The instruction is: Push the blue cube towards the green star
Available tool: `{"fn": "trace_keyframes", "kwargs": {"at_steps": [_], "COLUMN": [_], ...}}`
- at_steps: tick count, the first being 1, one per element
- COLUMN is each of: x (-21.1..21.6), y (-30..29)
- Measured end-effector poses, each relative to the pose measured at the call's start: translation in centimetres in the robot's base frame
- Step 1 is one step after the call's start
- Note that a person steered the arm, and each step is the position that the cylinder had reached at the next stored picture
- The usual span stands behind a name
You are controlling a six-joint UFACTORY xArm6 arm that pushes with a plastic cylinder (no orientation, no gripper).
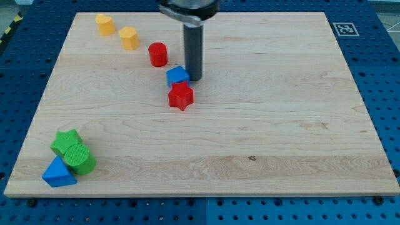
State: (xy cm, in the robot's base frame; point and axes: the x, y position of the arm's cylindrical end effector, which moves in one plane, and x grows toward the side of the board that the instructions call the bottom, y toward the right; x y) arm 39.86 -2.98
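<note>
The blue cube lies in the upper middle of the wooden board. My tip stands right against the cube's right side. The green star lies at the view's bottom left, far from the cube. A red star touches the blue cube just below it.
A red cylinder lies up-left of the blue cube. Two yellow blocks sit toward the top left. A green cylinder and a blue triangular block crowd against the green star.
</note>
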Motion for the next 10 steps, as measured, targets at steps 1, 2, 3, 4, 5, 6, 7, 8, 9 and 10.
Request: {"fn": "trace_keyframes", "kwargs": {"at_steps": [1, 2, 3, 4, 5, 6, 7, 8, 9, 10], "x": [0.7, 1.3, 1.8, 2.3, 2.8, 3.6, 4.1, 4.1, 4.1, 5.0], "y": [-3.9, -7.7, -10.8, -13.1, -14.0, -14.1, -13.8, -12.3, -8.6, -8.2]}}
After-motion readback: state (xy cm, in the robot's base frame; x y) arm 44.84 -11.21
